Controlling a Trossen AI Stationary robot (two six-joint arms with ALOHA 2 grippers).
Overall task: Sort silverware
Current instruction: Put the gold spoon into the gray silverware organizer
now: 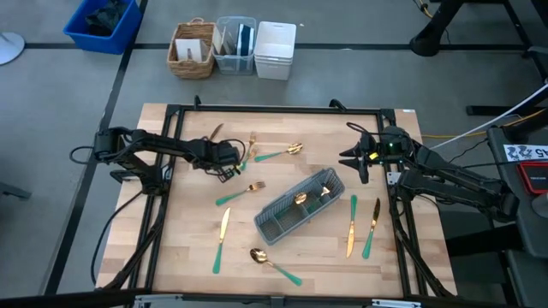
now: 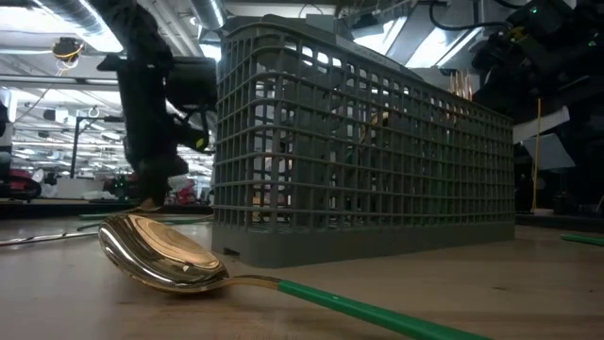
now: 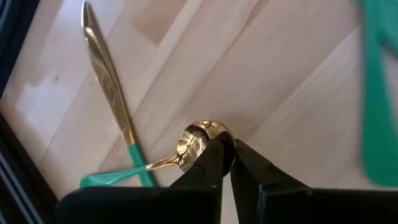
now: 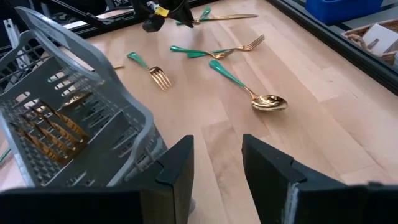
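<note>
The left gripper [image 1: 229,165] sits near the back-left of the table [image 1: 184,248], w/ its fingers pinched shut on a small spoon [image 3: 198,140]. In the left wrist view the tips squeeze the gold bowl, and the green handle sticks out sideways from the tips, raised off the wood. A knife [image 3: 109,87] lies just beside it, its green end crossing below the spoon's handle. Moving right, a fork [image 1: 240,193] lies near the left gripper, and a 2nd knife [image 1: 222,239] and a big spoon [image 1: 274,265] lie nearer the front. Another spoon [image 1: 278,154] lies at the back, between the two arms. The grey caddy [image 1: 301,205] sits mid-table, tilted, w/ a few gold pieces already inside. So the caddy lies to the right and a bit to the front of the held spoon; that is the way the left arm must go. Right of the caddy, two more pieces [image 1: 360,227] lie side by side, pointing front to back. The right gripper [image 1: 358,160] waits at the back-right, fingers partly open, holding nothing. It is the nearer arm for those two.
</note>
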